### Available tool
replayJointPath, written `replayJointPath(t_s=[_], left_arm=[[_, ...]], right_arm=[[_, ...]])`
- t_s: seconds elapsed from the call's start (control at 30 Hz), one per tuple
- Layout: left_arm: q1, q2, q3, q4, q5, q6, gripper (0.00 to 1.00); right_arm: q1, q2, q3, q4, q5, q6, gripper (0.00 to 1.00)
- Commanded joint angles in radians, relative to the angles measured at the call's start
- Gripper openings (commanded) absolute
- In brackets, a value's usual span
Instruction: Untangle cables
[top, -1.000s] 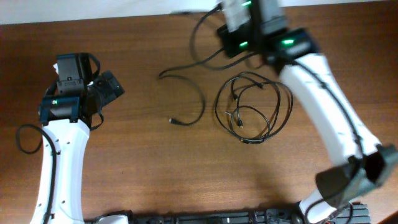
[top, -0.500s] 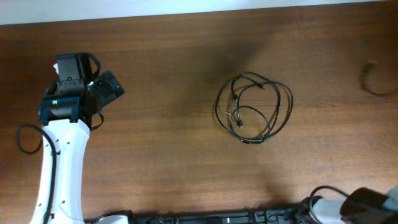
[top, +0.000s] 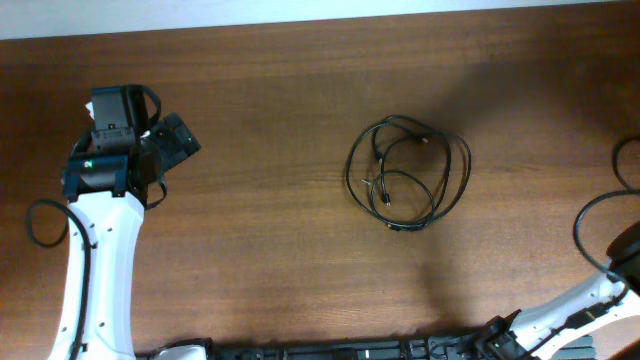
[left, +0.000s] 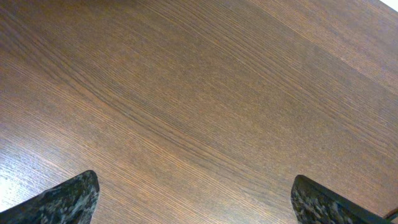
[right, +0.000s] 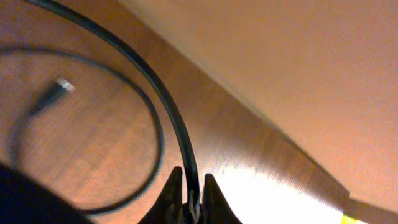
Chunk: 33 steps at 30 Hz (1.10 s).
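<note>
Black cable (right: 158, 93) gripped in your right end effector (right: 189, 199); left end effector (left: 196, 196) spread, empty.
Lay it down, then tackle the tangle (top: 410, 176) well apart from both.

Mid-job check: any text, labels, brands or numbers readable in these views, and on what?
None: no readable text in any view.
left arm: a green light, no legible lettering.
cable bundle and table: no markings.
cable pinched in the right gripper: no print visible; the plug beside it is blurred.
</note>
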Motion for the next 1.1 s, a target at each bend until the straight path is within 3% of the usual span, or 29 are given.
replayJointPath(t_s=[0.0,0.03,0.07,0.1,0.13,0.27,0.5,0.73,0.83,0.9,1.0,1.07], left_arm=[[0.002,-0.014,0.013,-0.002,-0.015,0.008,0.99],[0.002,-0.014,0.013,-0.002,-0.015,0.008,0.99],[0.002,-0.014,0.013,-0.002,-0.015,0.008,0.99],[0.002,-0.014,0.013,-0.002,-0.015,0.008,0.99],[0.002,-0.014,0.013,-0.002,-0.015,0.008,0.99],[0.002,-0.014,0.013,-0.002,-0.015,0.008,0.99],[0.002,-0.014,0.013,-0.002,-0.015,0.008,0.99],[0.002,-0.014,0.013,-0.002,-0.015,0.008,0.99],[0.002,-0.014,0.013,-0.002,-0.015,0.008,0.99],[0.002,-0.014,0.013,-0.002,-0.015,0.008,0.99],[0.002,-0.014,0.013,-0.002,-0.015,0.008,0.99],[0.002,-0.014,0.013,-0.002,-0.015,0.008,0.99]], right_arm=[[-0.055,0.058,-0.008,-0.031,0.037,0.093,0.08],[-0.076,0.072,-0.015,-0.040,0.033,0.140,0.22],[-0.092,0.074,-0.023,-0.050,0.019,0.175,0.57],[-0.100,0.074,-0.023,-0.057,0.000,0.174,0.70],[-0.103,0.074,-0.023,-0.071,0.000,0.174,0.80],[-0.099,0.071,-0.022,-0.163,0.001,0.189,0.95],[-0.063,-0.077,-0.021,-0.183,-0.046,0.206,0.99],[-0.045,-0.231,-0.021,-0.180,-0.330,0.208,0.99],[0.002,-0.252,-0.022,-0.219,-0.619,0.208,0.99],[0.090,-0.250,-0.035,-0.250,-0.797,0.207,0.99],[0.273,-0.250,-0.046,-0.298,-0.900,0.184,0.99],[0.439,-0.248,-0.046,-0.366,-0.906,0.044,0.99]])
